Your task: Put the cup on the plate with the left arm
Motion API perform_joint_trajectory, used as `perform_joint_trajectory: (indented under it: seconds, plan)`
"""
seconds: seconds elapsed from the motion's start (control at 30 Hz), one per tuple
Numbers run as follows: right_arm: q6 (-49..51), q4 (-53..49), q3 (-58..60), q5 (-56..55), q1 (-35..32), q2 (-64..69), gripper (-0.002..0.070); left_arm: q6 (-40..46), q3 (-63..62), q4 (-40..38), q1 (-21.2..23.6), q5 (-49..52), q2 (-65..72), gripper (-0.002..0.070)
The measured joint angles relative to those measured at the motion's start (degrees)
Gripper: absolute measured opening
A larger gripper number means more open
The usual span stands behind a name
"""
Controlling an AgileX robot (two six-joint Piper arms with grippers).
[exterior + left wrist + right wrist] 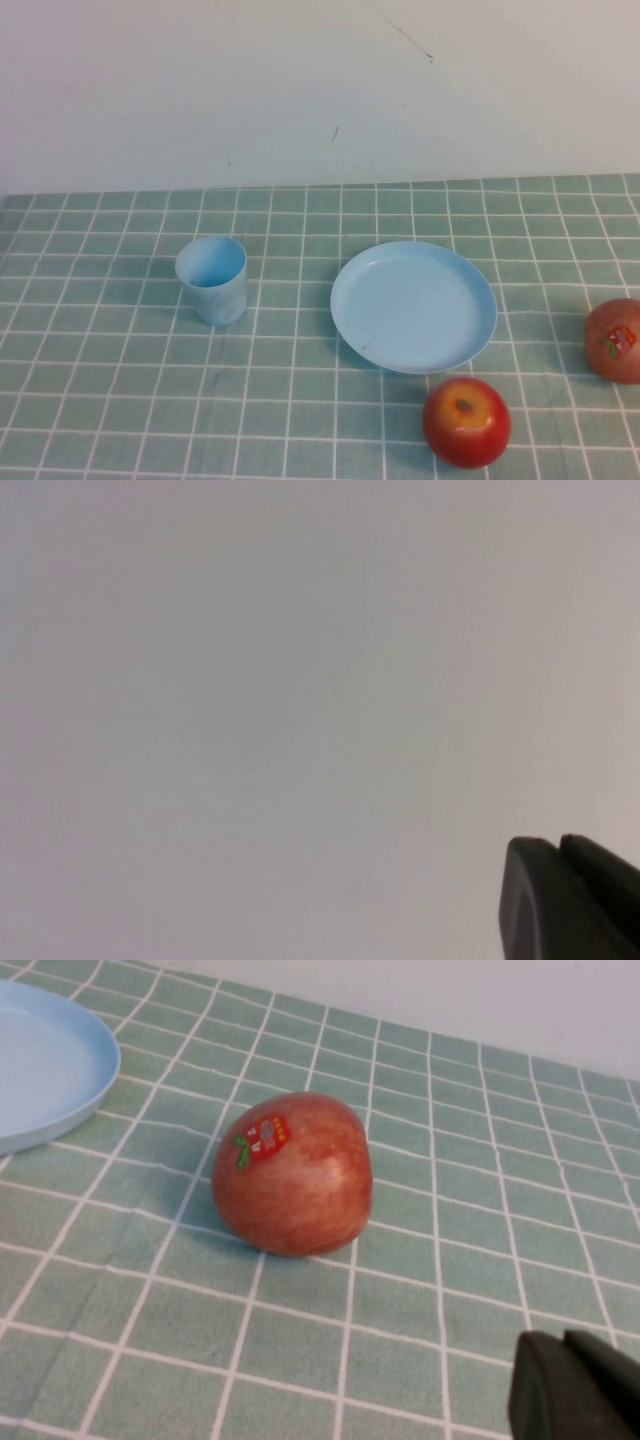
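On the desk [120, 400], left to right: cup [212, 279] at 9 o'clock of the plate [413, 306], well apart from it; bright red apple [466, 421] at 5 o'clock of the plate, just beside its rim; stickered apple [615, 340] at 3 o'clock, near the frame edge.

Neither arm shows in the high view. Left gripper [570, 900] is only a dark corner against blank wall, so it's off the desk; can't tell its opening. Right gripper [575, 1385] sits near the stickered apple [292, 1173]; opening also can't tell.

Cup stands upright, mouth up, long axis vertical, empty.

Step in hand, as I judge it: reach. Open wide, come in level at mid-height, squeeze gently since thin plastic may flex, lift clear, set down centred on the plate.
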Motion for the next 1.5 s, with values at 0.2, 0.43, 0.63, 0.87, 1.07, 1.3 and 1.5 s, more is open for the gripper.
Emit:
perform_joint_trajectory:
  seconds: [0.2,0.43,0.63,0.87,1.07,1.3,1.5]
  plan:
    - [0.0,0.0,0.0,0.0,0.0,0.0,-0.0002,4.26,-15.15,2.47,0.0,4.46,2.62,0.0006]
    - [0.0,0.0,0.0,0.0,0.0,0.0,-0.0002,11.13,-35.76,3.31,0.0,23.09,20.1,0.0006]
    - [0.0,0.0,0.0,0.0,0.0,0.0,-0.0002,11.25,-41.58,3.06,0.0,32.76,32.23,0.0006]
    - [0.0,0.0,0.0,0.0,0.0,0.0,-0.0002,8.48,-41.6,-3.16,0.0,38.47,41.07,0.0006]
    - [0.0,0.0,0.0,0.0,0.0,0.0,-0.0002,12.69,-42.61,-4.82,0.0,45.02,51.37,0.0006]
    - [0.0,0.0,0.0,0.0,0.0,0.0,-0.0002,14.95,-51.19,-3.48,0.0,59.02,66.9,0.0006]
    - [0.0,0.0,0.0,0.0,0.0,0.0,-0.0002,15.2,-62.0,-2.13,0.0,68.96,79.35,0.0136]
